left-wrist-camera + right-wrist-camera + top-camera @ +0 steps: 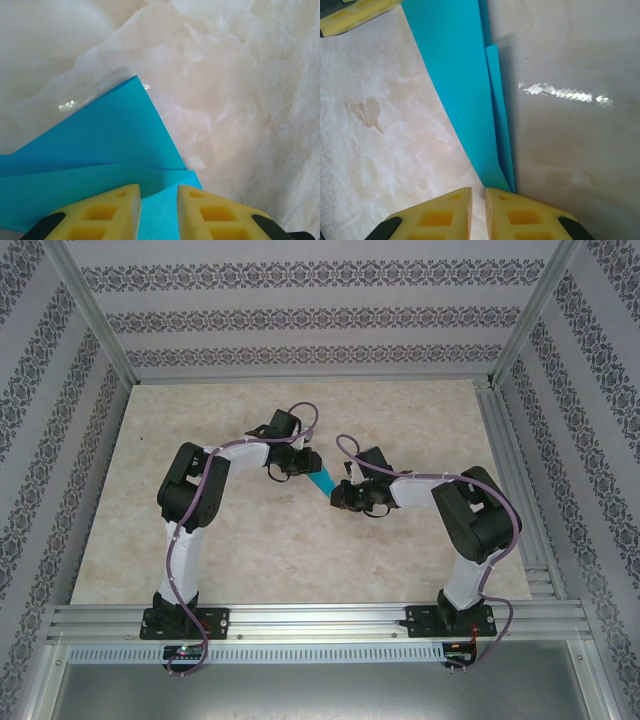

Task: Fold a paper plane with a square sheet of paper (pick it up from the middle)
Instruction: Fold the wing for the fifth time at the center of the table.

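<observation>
The paper [322,482], folded, is near the middle of the surface [250,560] and spans between the two arms' fingertips, with one pointed flap raised. The left fingers [125,200] stand narrowly apart with the paper's edge in the gap; a firm grip cannot be confirmed. The right fingers [457,205] are almost closed at the paper's narrow end, which meets one tip; clamping cannot be told.

Under me lies a pale beige tabletop with a marbled stone pattern [400,570], glossy enough to throw back white glints of light. Silver aluminium rails [320,618] run along its near edge and down its right side. Slanted silver posts [95,315] rise at the far corners. Walls papered white with grey floral bands [300,320] close off the back and both flanks. Nearest lies a dull grey metal sheet [320,690].
</observation>
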Available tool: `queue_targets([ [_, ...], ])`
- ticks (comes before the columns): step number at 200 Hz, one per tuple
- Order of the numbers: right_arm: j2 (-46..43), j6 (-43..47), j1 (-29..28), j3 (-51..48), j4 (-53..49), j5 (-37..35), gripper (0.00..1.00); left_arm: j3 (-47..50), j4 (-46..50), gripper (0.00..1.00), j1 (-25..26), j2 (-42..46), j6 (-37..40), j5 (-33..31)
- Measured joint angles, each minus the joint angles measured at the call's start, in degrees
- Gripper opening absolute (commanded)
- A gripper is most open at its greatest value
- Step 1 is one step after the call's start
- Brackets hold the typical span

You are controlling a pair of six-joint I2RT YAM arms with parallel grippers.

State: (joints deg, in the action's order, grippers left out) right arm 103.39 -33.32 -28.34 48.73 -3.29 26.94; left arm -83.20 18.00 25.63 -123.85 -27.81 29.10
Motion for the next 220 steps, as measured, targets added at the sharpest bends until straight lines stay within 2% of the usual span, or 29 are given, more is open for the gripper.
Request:
queue_targets([
  [91, 0.0, 0.0, 0.2, -1.0, 1.5, 0.2, 0.17, -2.4, 1.7, 0.27, -3.3, -1.2, 1.9, 0.0],
  [166, 0.0, 0.0, 0.3, -1.0, 1.7, 0.4, 0.18, -4.9, 4.3, 0.29, -7.2, -1.0, 3.7, -6.9],
  [193, 0.0, 0.0, 0.3, -1.0, 1.6, 0.4, 0.18, -4.5, 4.9, 0.30, -7.2, 1.7, 3.8, -7.4],
  [220, 0.0, -0.2, 0.3, -0.9, 1.7, 0.5, 0.18, -0.4, 3.8, 0.30, -6.7, 9.0, 3.5, -7.1],
])
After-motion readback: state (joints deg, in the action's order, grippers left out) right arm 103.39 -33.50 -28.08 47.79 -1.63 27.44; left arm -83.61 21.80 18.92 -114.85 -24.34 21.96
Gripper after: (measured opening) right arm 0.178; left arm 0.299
